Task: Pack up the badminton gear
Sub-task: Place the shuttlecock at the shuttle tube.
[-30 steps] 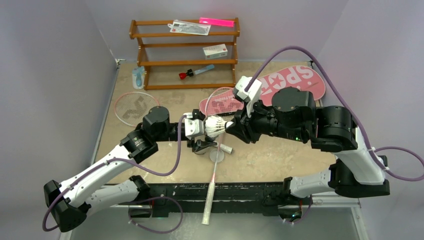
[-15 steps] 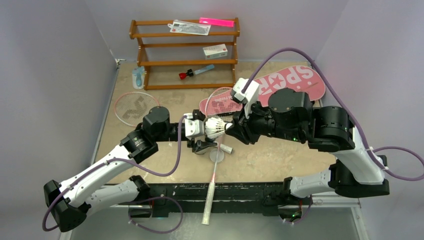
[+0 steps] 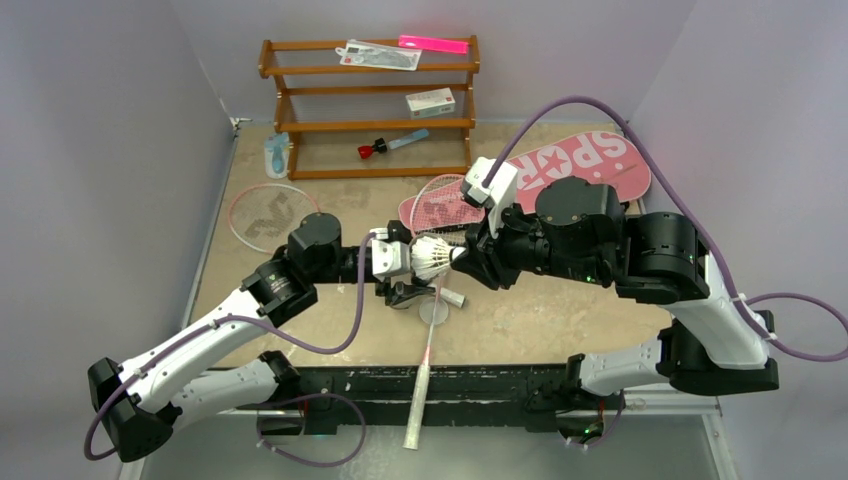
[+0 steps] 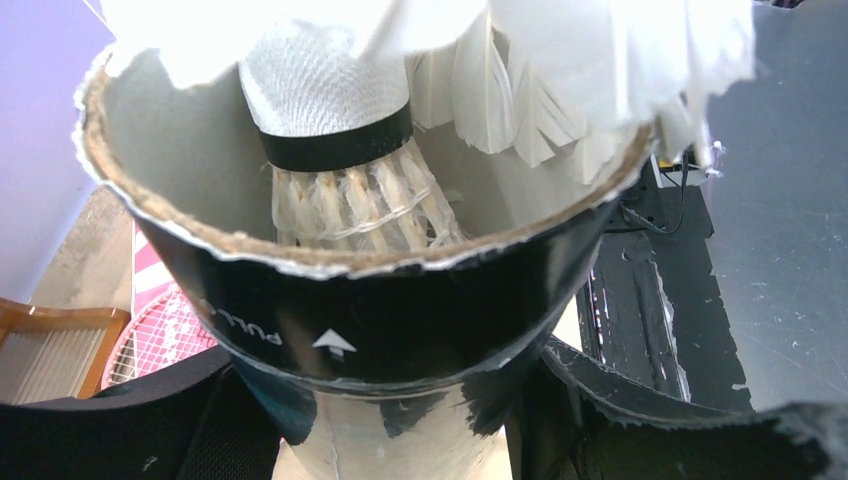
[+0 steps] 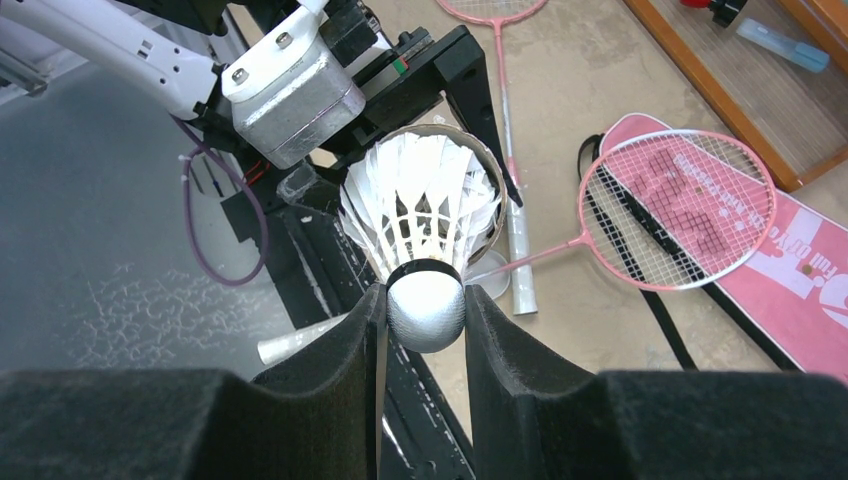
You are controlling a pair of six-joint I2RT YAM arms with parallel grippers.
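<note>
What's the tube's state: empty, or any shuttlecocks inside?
Not empty. The left wrist view looks into the open mouth of the black tube: one shuttlecock sits inside, cork toward the opening. Any deeper ones: cannot tell.

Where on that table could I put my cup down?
Bare tabletop in front, between the racket shaft and the right arm; a smaller strip between the rack and the left arm. The middle's crowded: left gripper and right gripper meet at tube and shuttlecock.

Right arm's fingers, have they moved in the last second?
Hardly: the right fingers, holding the shuttlecock, have stayed in nearly the same place.
</note>
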